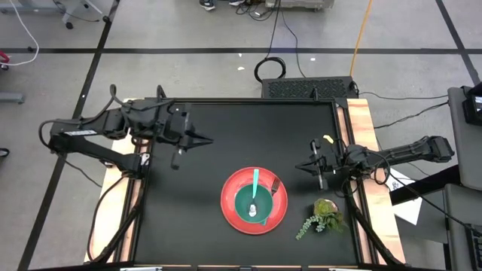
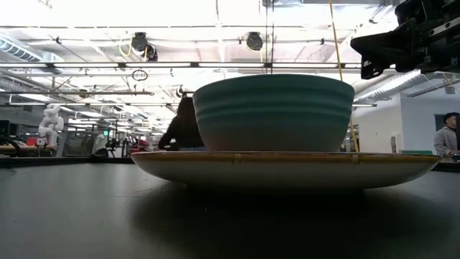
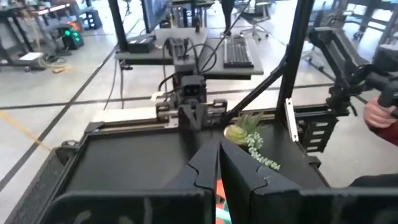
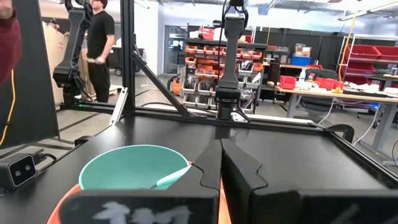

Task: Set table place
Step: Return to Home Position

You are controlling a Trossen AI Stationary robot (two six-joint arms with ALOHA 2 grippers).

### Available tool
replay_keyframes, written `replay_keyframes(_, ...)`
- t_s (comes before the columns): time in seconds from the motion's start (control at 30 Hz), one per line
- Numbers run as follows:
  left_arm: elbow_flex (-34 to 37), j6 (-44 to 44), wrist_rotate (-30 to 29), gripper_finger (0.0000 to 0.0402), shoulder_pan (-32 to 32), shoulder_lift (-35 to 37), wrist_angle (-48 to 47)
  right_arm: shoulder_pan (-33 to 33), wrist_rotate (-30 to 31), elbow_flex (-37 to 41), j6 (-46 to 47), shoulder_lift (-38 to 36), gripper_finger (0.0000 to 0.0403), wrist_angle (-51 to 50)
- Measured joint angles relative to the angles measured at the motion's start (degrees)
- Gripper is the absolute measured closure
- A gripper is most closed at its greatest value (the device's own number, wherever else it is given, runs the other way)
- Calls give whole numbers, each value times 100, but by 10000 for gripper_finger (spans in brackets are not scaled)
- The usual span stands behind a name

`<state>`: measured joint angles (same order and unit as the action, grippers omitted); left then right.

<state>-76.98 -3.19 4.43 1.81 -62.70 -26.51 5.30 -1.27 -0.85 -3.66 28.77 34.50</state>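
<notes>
From above, the black worktop (image 1: 188,211) carries the place setting near its front edge, a little right of the middle. The red plate (image 1: 228,197) has the green bowl (image 1: 247,209) sitting on it. The spoon (image 1: 256,183) lies with its end in the bowl and its teal handle pointing away over the rim. The fork (image 1: 278,185) rests on the plate just right of the bowl. A plant sprig (image 1: 322,215) lies on the worktop just right of the plate. The left claw (image 1: 205,140) hangs over the left half, pinched to a point and gripping nothing. The right claw (image 1: 316,168) is near the right edge, beside the sprig's far side, also empty.

At worktop level, the bowl stands upright on the plate and fills the middle of the picture. People show in the room behind it.

The left wrist camera shows that arm's two fingers pressed together with nothing between them. The right arm and the sprig lie across the worktop beyond them.

The right wrist camera shows its own fingers meeting edge to edge, with nothing held. The bowl, with the spoon handle leaning on its rim, sits close beside them, and the left arm is well apart at the far side.
</notes>
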Motion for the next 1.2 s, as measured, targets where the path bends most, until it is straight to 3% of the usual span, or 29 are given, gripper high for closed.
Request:
replay_keyframes(0.37, 315, -228, 60, 378, 2, 370, 44, 0, -1, -1, 1, 27, 403, 81)
replay_keyframes(0.53, 1301, -32, 644, 378, 17, 724, 1250, 0, -1, 1, 0, 31, 403, 61)
replay_keyframes(0.63, 2005, 132, 638, 378, 14, 900, 1938, 0, -1, 0, 0, 31, 403, 42)
replay_keyframes(0.8, 2838, 191, 454, 378, -40, 1185, 2350, 0, -1, 1, 0, 31, 403, 41)
replay_keyframes(1.2, 3919, 128, 299, 378, -27, 2391, 3034, 0, -1, 0, 0, 31, 403, 44)
